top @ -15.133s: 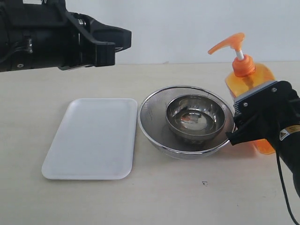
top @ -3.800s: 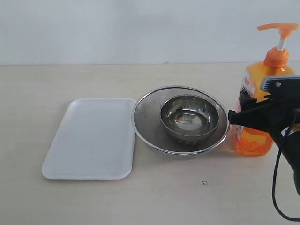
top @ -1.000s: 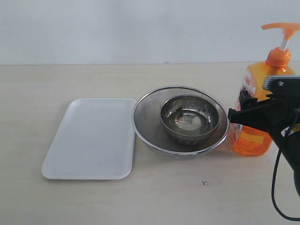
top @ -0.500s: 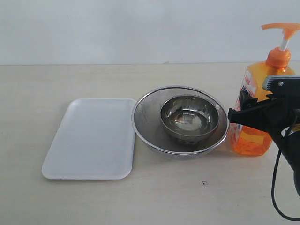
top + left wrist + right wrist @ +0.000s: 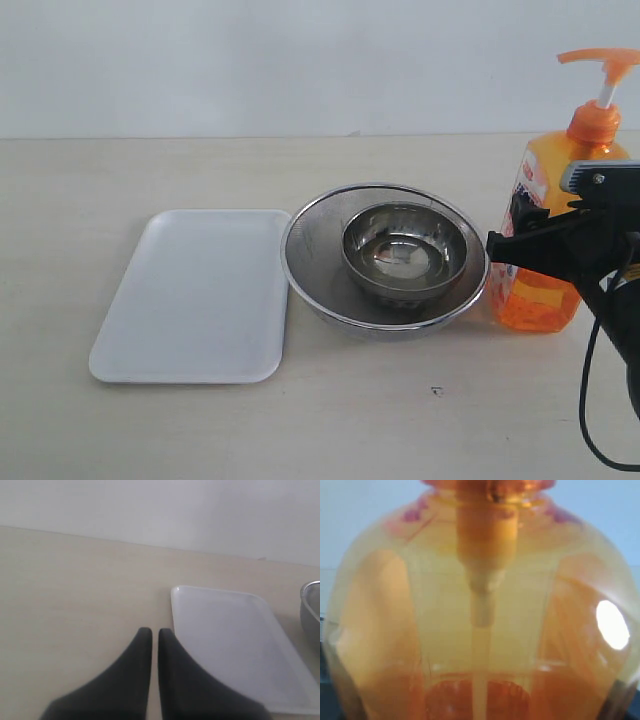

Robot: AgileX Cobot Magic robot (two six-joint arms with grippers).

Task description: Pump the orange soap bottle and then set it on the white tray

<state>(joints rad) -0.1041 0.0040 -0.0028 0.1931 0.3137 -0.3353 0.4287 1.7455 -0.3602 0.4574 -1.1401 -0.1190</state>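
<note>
The orange soap bottle [image 5: 545, 300] stands upright at the right end of the table, its orange pump head [image 5: 598, 60] raised on the white stem. My right gripper [image 5: 520, 238] is shut on the bottle's body from the side, one black finger lying across the front. The right wrist view is filled by the translucent bottle [image 5: 480, 605]. The white tray [image 5: 195, 295] lies flat on the left, bare. My left gripper [image 5: 151, 632] is out of the exterior view; its wrist view shows it shut, holding nothing, above the table beside the tray [image 5: 235, 640].
A large steel bowl [image 5: 305, 265] with a smaller steel bowl [image 5: 405, 250] inside sits between the tray and the bottle, close to the bottle's side. The large bowl's rim [image 5: 311, 605] shows at the edge of the left wrist view. A white wall runs behind the table.
Nothing has moved over the last second. Fifteen seconds ago the bottle was tilted by the bowls and the left arm hung over the table; now the bottle is upright and that arm is withdrawn.
</note>
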